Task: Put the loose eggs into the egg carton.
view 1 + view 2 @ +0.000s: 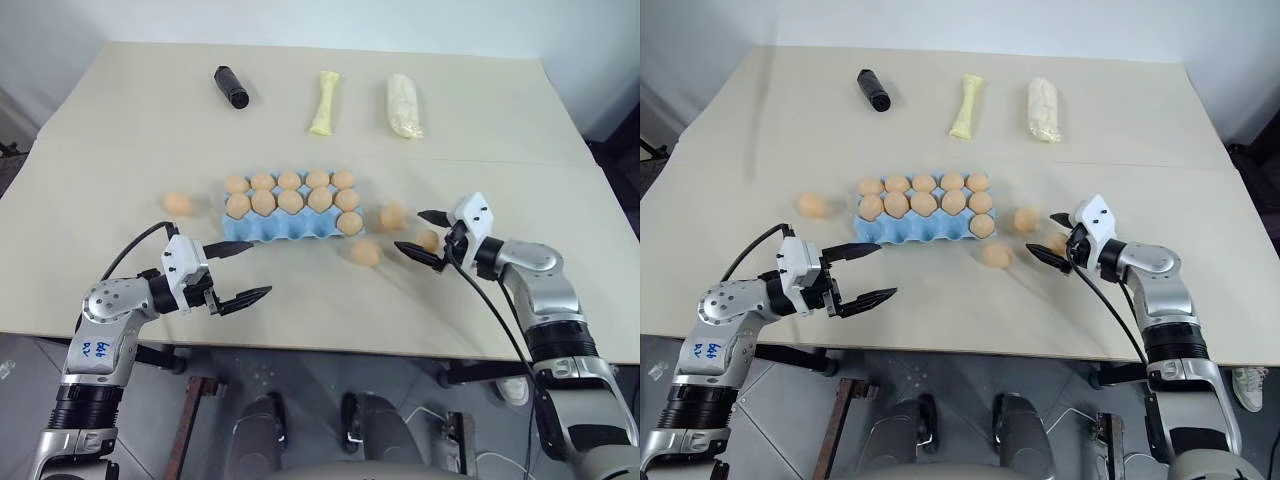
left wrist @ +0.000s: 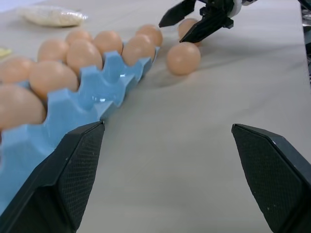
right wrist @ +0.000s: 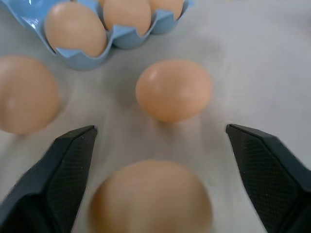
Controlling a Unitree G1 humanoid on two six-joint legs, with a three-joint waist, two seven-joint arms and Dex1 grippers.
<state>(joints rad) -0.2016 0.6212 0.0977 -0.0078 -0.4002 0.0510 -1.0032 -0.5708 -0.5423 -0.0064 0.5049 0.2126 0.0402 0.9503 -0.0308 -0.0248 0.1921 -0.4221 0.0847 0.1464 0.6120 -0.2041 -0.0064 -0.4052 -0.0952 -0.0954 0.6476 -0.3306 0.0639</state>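
The right gripper is wide open and holds nothing; a smooth round egg sits right between its black fingers, clearest in the right wrist view. Two more eggs lie just past it, then the bumpy blue carton, nearly full. The left gripper is wide open too, empty, just by the carton's near edge. One egg lies beyond the carton's far end.

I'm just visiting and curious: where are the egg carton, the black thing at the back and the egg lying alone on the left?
egg carton (image 1: 262,229): left eye view, front wall.
black object (image 1: 231,87): left eye view, middle.
lone egg (image 1: 177,203): left eye view, centre.
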